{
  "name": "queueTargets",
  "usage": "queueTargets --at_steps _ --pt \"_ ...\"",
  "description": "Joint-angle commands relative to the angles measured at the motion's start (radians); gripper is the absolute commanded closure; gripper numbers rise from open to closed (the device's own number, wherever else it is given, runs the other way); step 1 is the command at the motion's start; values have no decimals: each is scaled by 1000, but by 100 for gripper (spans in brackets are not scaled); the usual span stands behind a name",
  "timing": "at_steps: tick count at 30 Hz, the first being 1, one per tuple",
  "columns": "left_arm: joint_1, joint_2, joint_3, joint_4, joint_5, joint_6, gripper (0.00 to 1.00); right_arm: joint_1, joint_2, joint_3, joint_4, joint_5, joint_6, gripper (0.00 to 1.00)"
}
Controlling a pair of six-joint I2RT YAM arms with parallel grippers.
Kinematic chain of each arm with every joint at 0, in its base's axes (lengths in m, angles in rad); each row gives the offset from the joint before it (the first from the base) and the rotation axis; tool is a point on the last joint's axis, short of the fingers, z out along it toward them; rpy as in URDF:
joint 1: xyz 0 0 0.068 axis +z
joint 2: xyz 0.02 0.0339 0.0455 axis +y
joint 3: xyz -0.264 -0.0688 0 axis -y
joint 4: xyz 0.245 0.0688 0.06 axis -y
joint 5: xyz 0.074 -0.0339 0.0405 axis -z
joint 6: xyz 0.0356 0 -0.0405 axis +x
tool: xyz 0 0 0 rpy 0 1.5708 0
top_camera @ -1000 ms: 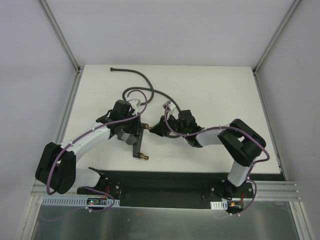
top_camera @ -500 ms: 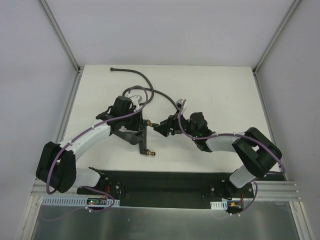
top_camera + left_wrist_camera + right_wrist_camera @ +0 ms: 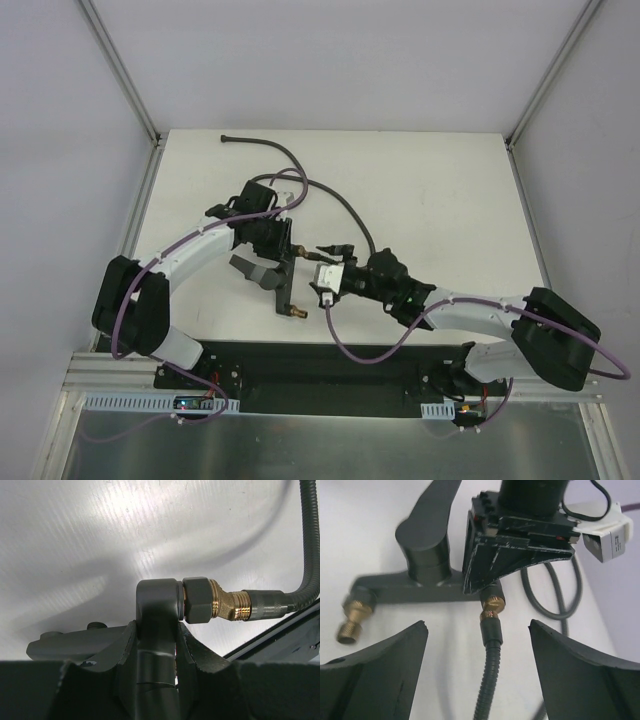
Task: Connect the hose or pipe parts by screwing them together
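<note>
The dark grey forked fitting [image 3: 281, 283] is held over the table, with my left gripper [image 3: 268, 238] shut on its body [image 3: 156, 645]. One brass threaded end [image 3: 226, 605] meets the hose nut [image 3: 267, 605], and the grey flexible hose [image 3: 262, 144] curves away to the table's far left. The fitting's other brass end [image 3: 296, 313] is bare. My right gripper [image 3: 477, 624] stands open just right of the joint, its fingers [image 3: 375, 665] wide on either side of the hose [image 3: 487, 680] without touching it.
Purple cables run along both arms, one looping low [image 3: 350, 345] near the right wrist. The hose [image 3: 285, 180] forms a loop behind the left gripper. A black base rail [image 3: 330, 365] lines the table's near edge.
My right gripper has opened and let go of the hose nut, and the right arm has swung higher and to the right. The left gripper with the fitting has shifted slightly.
</note>
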Motion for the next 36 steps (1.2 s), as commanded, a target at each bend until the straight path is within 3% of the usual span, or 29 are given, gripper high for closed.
queueTargets --at_steps 1,9,15,18,22,27,29,30,36 --pt "9 21 47 -69 113 -4 100 42 12 -17 -12 127 -425 17" --pt "9 38 58 -74 130 3 100 80 105 39 -96 197 -586 28" --pt "10 49 57 -75 148 5 100 91 176 82 -92 216 -597 39" --pt "10 52 57 -77 153 8 100 96 211 95 -81 257 -610 47" --pt "10 49 57 -78 154 8 100 97 257 107 -69 298 -618 65" --pt "10 57 61 -78 153 0 100 97 254 115 -75 289 -502 84" --pt "12 63 64 -77 150 -6 100 96 251 134 -81 279 -416 92" --pt "10 63 64 -72 150 -10 100 96 251 144 -82 276 -294 97" --pt "10 61 52 -43 134 -40 100 74 276 165 -46 150 46 99"
